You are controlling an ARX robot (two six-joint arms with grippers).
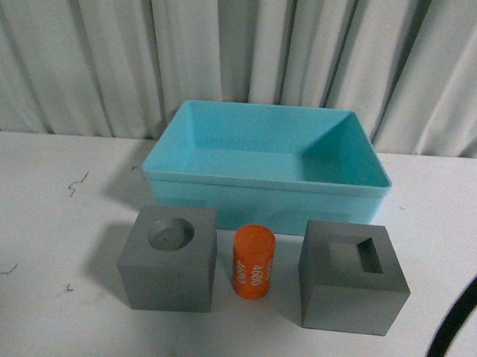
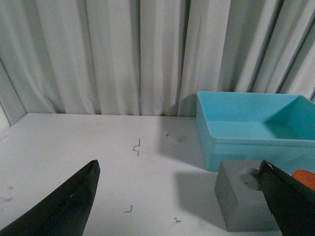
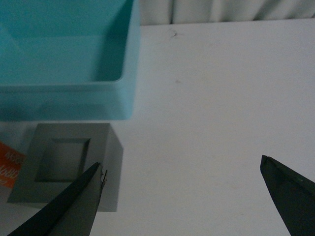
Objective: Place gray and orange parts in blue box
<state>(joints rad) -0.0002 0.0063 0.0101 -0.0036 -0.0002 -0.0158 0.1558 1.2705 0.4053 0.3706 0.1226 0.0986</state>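
Starting with the front view, nothing is in the blue box (image 1: 266, 182) yet. The round-recess cube (image 1: 169, 270), the orange cylinder (image 1: 254, 261) and the square-recess cube (image 1: 352, 288) stand in a row on the table (image 1: 49, 219) just in front of its near wall, the cylinder between the cubes, and of the arms only a black cable shows. To my eye the step in hand is a first pick. Doing it well means centring a cube between the fingers, closing on two flat opposite sides, and lifting clear of the rim before crossing over the box. From the left wrist, the left gripper (image 2: 178, 167) has its fingers (image 2: 74, 201) wide apart and holds nothing. The round-recess cube (image 2: 243, 201) sits off toward one finger, not between them, so I judge that arm must shift across. From the right wrist, the right gripper (image 3: 181, 164) is likewise spread and empty, and the square-recess cube (image 3: 101, 147) lies beside one finger, partly behind its tip, with bare table in the gap.
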